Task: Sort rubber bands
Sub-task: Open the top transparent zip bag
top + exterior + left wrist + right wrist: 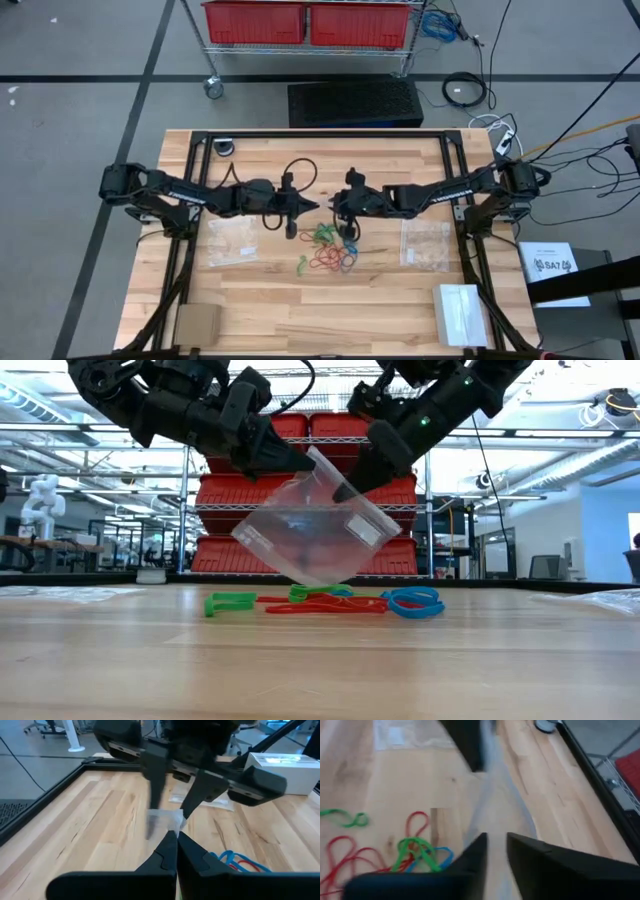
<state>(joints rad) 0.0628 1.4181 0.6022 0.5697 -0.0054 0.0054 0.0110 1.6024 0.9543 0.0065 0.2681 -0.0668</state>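
A heap of red, green and blue rubber bands (332, 256) lies on the wooden table's middle (330, 601), and one green band (228, 603) lies apart to its left. Above the heap hangs a clear plastic zip bag (310, 530). My left gripper (176, 840) is shut on the bag's upper edge. My right gripper (496, 845) faces it from the table's right, its fingers a little apart. A strip of the bag's film (495, 815) runs between them. My left gripper pinches the bag's upper edge (172, 824) between its two fingertips, coming from the table's left and slanting slightly down. The bag hangs tilted below the fingers, clear of the table and the bands. My right gripper's fingers (200, 790) stand on either side of the same edge; whether they touch it I cannot tell.
Two more clear bags lie flat on the table, one at the left (232, 240) and one at the right (425, 243). A white box (460, 312) and a brown box (197, 325) stand near the front edge. A black frame (455, 160) borders the table.
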